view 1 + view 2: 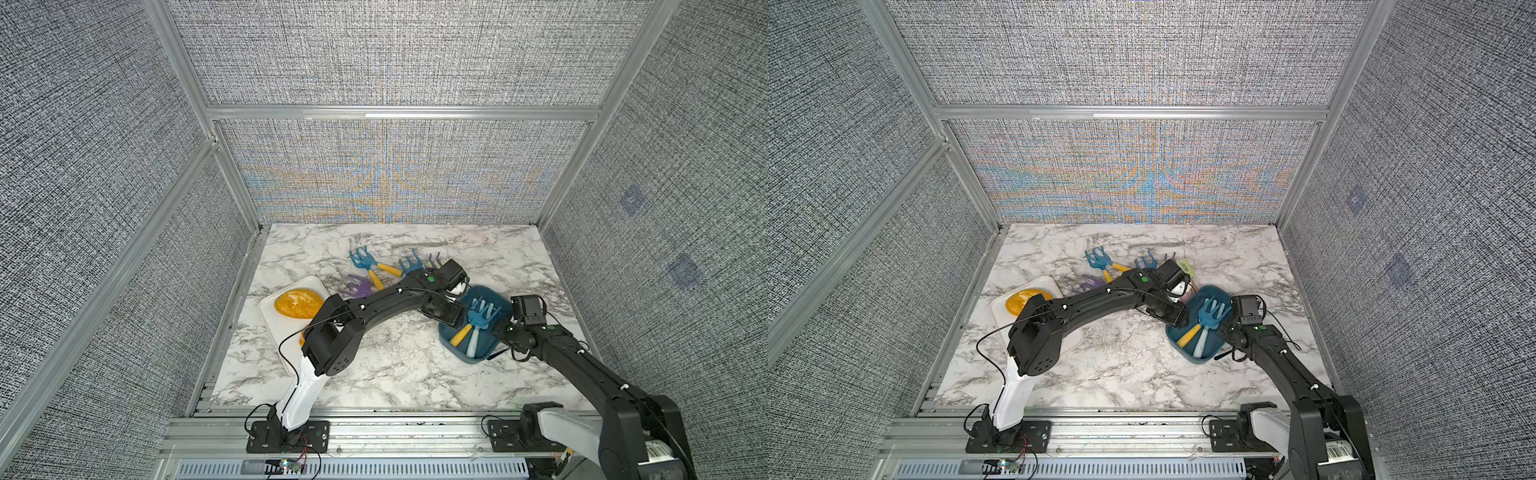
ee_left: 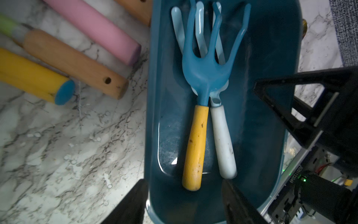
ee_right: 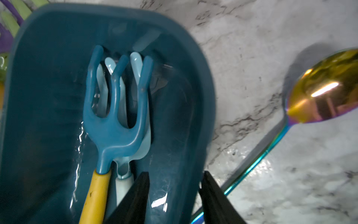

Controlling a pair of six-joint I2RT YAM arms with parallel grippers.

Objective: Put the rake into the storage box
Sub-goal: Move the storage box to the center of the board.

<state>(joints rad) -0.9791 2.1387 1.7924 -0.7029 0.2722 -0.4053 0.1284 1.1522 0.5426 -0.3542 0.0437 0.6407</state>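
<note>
The storage box (image 1: pixel 480 358) is a dark teal bin on the right of the marble table, also in the left wrist view (image 2: pixel 271 58) and right wrist view (image 3: pixel 48 77). A blue rake with a yellow handle (image 1: pixel 482 316) (image 2: pixel 205 71) (image 3: pixel 116 120) lies in it, across a pale blue rake with a white handle (image 2: pixel 222 135). My left gripper (image 1: pixel 457 315) (image 2: pixel 184 203) is open over the box's end, one finger outside the wall, nothing gripped. My right gripper (image 1: pixel 503 331) (image 3: pixel 175 197) is open, its fingers on either side of the box's side wall.
Several more rakes (image 1: pixel 365 262) lie behind the box; their pink (image 2: pixel 100 29), wooden (image 2: pixel 73 62) and yellow (image 2: pixel 33 77) handles lie close to it. An iridescent spoon (image 3: pixel 325 87) lies beside the box. A white tray (image 1: pixel 270 328) with an orange object (image 1: pixel 297 303) sits at the left.
</note>
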